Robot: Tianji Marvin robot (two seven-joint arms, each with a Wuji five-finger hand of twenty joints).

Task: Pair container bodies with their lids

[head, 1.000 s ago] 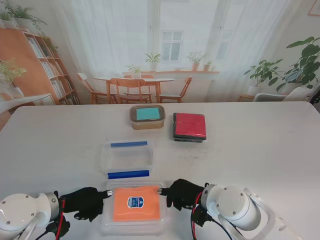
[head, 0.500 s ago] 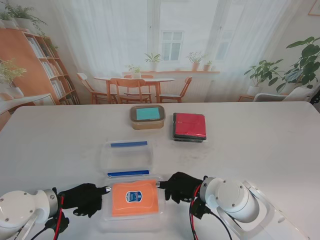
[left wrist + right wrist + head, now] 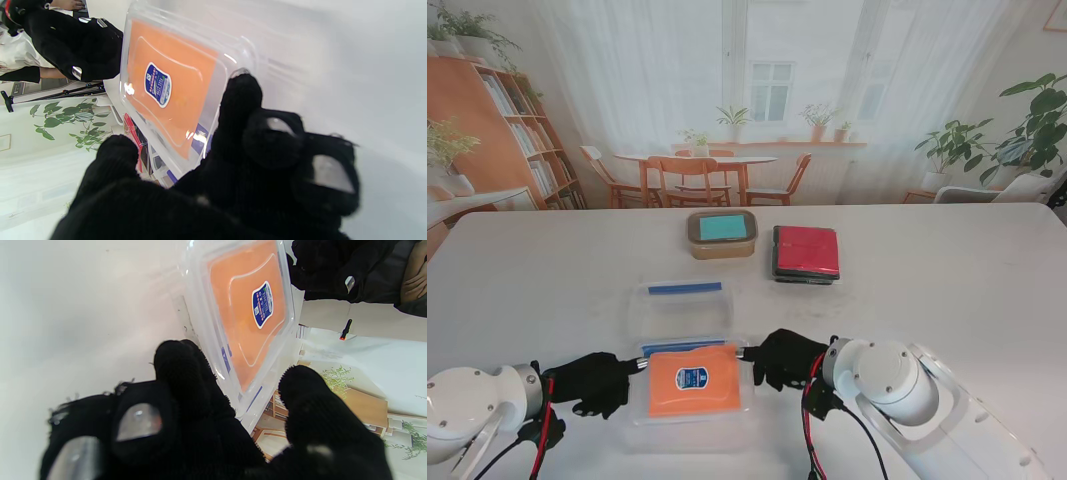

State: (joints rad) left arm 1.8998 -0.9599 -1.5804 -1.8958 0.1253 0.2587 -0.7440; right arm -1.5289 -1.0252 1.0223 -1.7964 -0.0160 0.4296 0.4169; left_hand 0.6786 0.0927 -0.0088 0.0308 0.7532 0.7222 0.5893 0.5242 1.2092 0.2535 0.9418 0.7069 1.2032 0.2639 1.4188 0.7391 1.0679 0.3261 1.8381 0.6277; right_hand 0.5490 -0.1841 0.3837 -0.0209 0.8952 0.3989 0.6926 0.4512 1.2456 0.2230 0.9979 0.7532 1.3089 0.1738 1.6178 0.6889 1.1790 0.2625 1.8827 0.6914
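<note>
Both sides, robot hand [image 3: 592, 383], robot hand [image 3: 787, 359], gripping orange lid [image 3: 693, 379]

Stand view looks down over table [image 3: 947, 290] from above; both wrist views sit close, sharing the orange-lidded container [image 3: 693, 380] [image 3: 173, 90] [image 3: 250, 313].

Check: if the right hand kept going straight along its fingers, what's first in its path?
The right hand points left across the table, fingers already on the clear plastic lid with the orange panel. Past the lid, the black-gloved left hand holds the opposite edge, so probably that next; depth is uncertain.
</note>
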